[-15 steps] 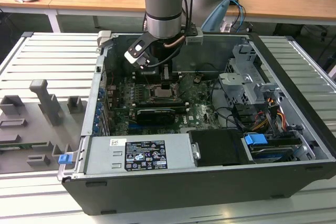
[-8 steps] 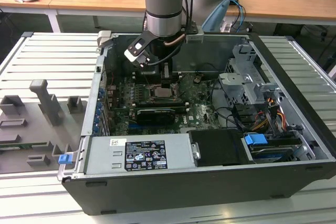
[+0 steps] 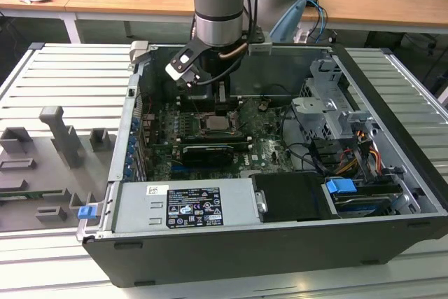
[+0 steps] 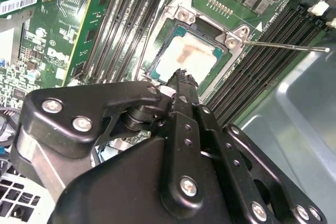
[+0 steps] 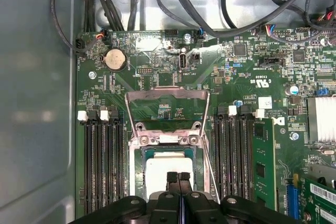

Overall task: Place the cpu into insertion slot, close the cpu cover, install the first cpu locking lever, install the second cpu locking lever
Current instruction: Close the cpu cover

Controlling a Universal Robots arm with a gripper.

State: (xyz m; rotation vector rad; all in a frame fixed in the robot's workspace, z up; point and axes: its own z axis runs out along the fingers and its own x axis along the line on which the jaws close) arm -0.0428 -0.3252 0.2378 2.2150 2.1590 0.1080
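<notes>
The first job looks done. The cpu (image 5: 167,167) lies flat inside the insertion slot (image 5: 165,139), with its pale top facing up. It looks level, and I think it sits all the way in.

The other three jobs are not done yet. The cpu cover (image 5: 167,94) is open. It is tipped up and back from one edge of the insertion slot, and you can see the green board (image 5: 247,77) through its window. A thin metal lever (image 4: 286,46) sticks out sideways from a corner of the insertion slot, so it is not locked down. I cannot make out the second lever well enough to say how it lies.

The tool (image 5: 178,176) is right over the insertion slot. Its two black fingers (image 4: 178,108) are pressed together, with no room left between them, and they have hold of nothing. In both wrist views the tips sit over the near edge of the cpu. They look very close to its top, maybe touching it, but I cannot tell for sure.

In the exterior view the arm (image 3: 220,5) reaches down into the open computer case (image 3: 392,103), straight above the insertion slot. Long black memory slots (image 5: 102,166) run along both sides of the insertion slot. The tool is between them and touches none of them.
</notes>
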